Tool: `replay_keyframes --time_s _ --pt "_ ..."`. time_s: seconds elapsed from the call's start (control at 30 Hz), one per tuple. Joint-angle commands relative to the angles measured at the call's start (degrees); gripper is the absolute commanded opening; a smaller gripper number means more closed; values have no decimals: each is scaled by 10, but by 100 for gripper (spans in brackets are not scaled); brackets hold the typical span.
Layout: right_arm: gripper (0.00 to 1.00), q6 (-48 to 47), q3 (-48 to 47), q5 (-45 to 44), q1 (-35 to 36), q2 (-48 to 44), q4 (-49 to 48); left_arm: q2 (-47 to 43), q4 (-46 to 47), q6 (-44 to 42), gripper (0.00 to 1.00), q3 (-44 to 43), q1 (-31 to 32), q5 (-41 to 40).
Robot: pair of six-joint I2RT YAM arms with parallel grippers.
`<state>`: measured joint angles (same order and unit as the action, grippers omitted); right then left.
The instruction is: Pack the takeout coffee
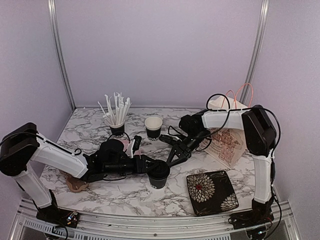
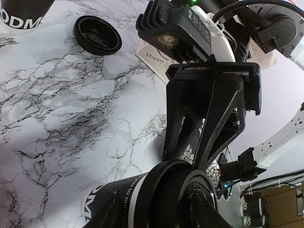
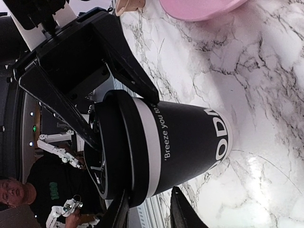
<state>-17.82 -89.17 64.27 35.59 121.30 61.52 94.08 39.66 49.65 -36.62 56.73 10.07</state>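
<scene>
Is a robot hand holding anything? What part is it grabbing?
The left gripper seems to hold the lidded coffee cup by the rim of its lid. The right gripper is at its lid; whether it grips cannot be told.

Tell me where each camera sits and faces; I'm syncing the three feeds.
Top: above and behind the arms, looking down at the table; both arms whole, left pincer and right pincer meeting at the lidded cup.
Left wrist: on the left arm, facing the right arm; lidded cup close below, right pincer beyond; own fingers hard to make out.
Right wrist: on the right arm, facing the left one, picture rolled sideways; own fingers at the bottom edge, lidded cup ahead.
Shared: both wrist views show the lidded cup.
</scene>
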Motion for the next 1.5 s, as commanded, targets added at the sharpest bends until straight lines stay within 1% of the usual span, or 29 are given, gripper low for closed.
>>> replay_keyframes --time_s 0.0,0.1,0.3,0.4,0.47,0.6,0.77,0.8,0.9,0.97,1.03,1.13,1.3,1.37,1.47 --pt "31 -25 22 -53 19 14 25 38 -178 -2 49 40 5 -14" --pt "36 -26 28 -54 15 3 27 34 -181 -2 49 43 5 -19" --pt "39 -32 48 -34 15 -17 30 28 -184 1 49 49 5 -26" --pt "38 -36 53 -19 16 -27 31 25 -186 4 49 51 5 -27" --pt "37 -27 57 -27 18 -34 22 23 -186 4 49 51 5 -28" --pt "36 -14 51 -25 28 -24 13 21 -186 3 49 50 6 -29" --pt "34 38 46 -57 33 -11 -33 28 -186 -1 49 43 13 -29" --pt "33 43 47 -62 33 -10 -41 30 -186 -2 49 42 14 -28" --pt "24 48 54 -51 31 -6 -64 36 -186 -4 49 38 16 -29" --pt "20 57 65 -47 29 3 -79 41 -185 -4 49 38 16 -27" --pt "14 78 88 -43 21 17 -113 47 -185 -4 49 38 16 -26" --pt "7 92 114 -46 12 59 -138 53 -185 -3 49 40 16 -26" --pt "4 104 111 -112 17 106 -141 52 -184 2 49 51 17 -29" --pt "4 105 109 -159 23 101 -142 51 -184 3 49 55 16 -30" --pt "4 110 111 -256 45 80 -145 45 -183 3 49 57 17 -33"
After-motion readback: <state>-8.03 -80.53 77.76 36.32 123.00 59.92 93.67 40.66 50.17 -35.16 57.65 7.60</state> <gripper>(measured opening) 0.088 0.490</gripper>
